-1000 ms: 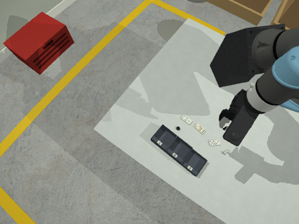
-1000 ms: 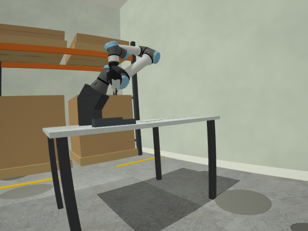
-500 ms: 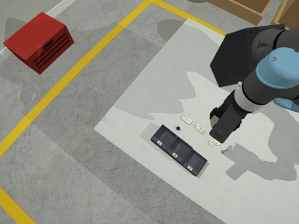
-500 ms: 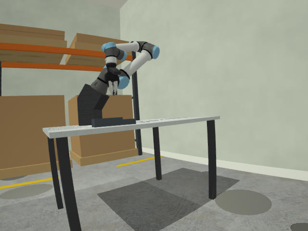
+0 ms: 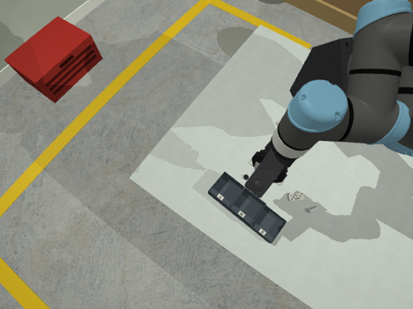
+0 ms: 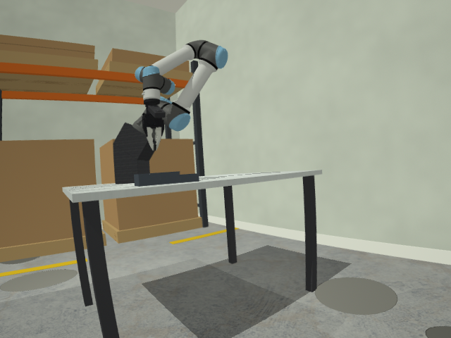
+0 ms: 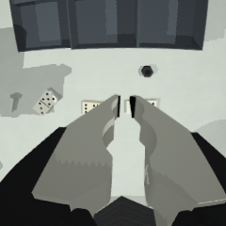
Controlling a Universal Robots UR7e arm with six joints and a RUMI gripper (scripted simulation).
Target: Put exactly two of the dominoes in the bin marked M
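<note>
Grey concrete [image 5: 95, 148] [image 6: 262, 316], marked with yellow tape [image 5: 101, 96] [image 6: 204, 236], surrounds the pale bench [image 5: 340, 268] [image 6: 254, 177] [image 7: 108, 63]. Above it the gripper [image 5: 265, 172] [image 6: 154, 148] [image 7: 124, 97] hangs with its fingers drawn narrow and nothing between them. Seen from the wrist, one domino [image 7: 45, 101] [image 5: 296, 196] lies tilted toward nine o'clock, beside a bolt [image 7: 15, 100] [image 5: 311, 209]; a second domino [image 7: 89, 106] sits just left of the fingertips and a third domino [image 7: 153, 103] just right, both partly hidden. A black nut [image 7: 147, 71] [image 5: 246, 177] lies toward one o'clock, and the upright bin row [image 7: 44, 48] [image 5: 230, 206] [image 6: 163, 179] spans twelve. Its middle label [image 5: 241, 214] seems to read M, though it is small. Coming down this narrow would probably press on or shove the two nearer pieces; opening wide between them could nudge both. A sideways grasp might drag the nut along, while a low carry could clip the bin wall and tip the row. Releasing off-centre risks the wrong compartment, and taking all three dominoes would break the count.
</note>
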